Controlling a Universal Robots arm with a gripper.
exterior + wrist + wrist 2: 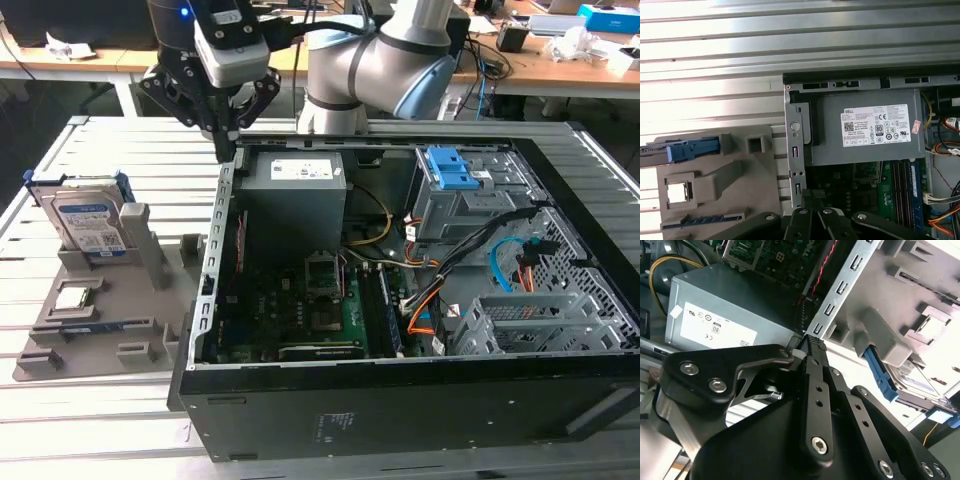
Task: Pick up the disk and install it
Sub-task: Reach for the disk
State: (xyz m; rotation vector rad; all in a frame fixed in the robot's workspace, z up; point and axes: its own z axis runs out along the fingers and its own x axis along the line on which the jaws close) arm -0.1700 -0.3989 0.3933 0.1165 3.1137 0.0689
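Closest to the exterior camera I see the black metal computer case [400, 420], lying open on its side. Its near wall hides the lower edge of the green circuit board [300, 300] inside. On the exterior view's left, just beside the case, a flat grey plastic holder [100, 320] lies on the slatted aluminium table [100, 150].

The disk [90, 225], a silver-grey hard drive with a white-and-blue label and a blue plastic frame, stands upright in a slot at the holder's far end. The slot covers its lower part. In the first wrist view I see it only edge-on, as a blue strip [690, 149] cut by the picture's edge. In the second wrist view a grey post of the holder hides part of it [912, 385].

Farther back in the case sits the grey boxy power supply [290, 190] with a white sticker, and toward the exterior view's right a blue latch [455, 170] on a grey metal cage.

The black gripper [226, 150] hangs over the far corner of the case on the exterior view's left, just beside the power supply and well apart from the disk. Its fingers are together, with nothing between them. The first wrist view cuts off its body.

The grey robot arm [400, 50] rises behind the case and is cut off at the exterior view's upper edge. The wooden desks behind it are too cluttered for me to make out.
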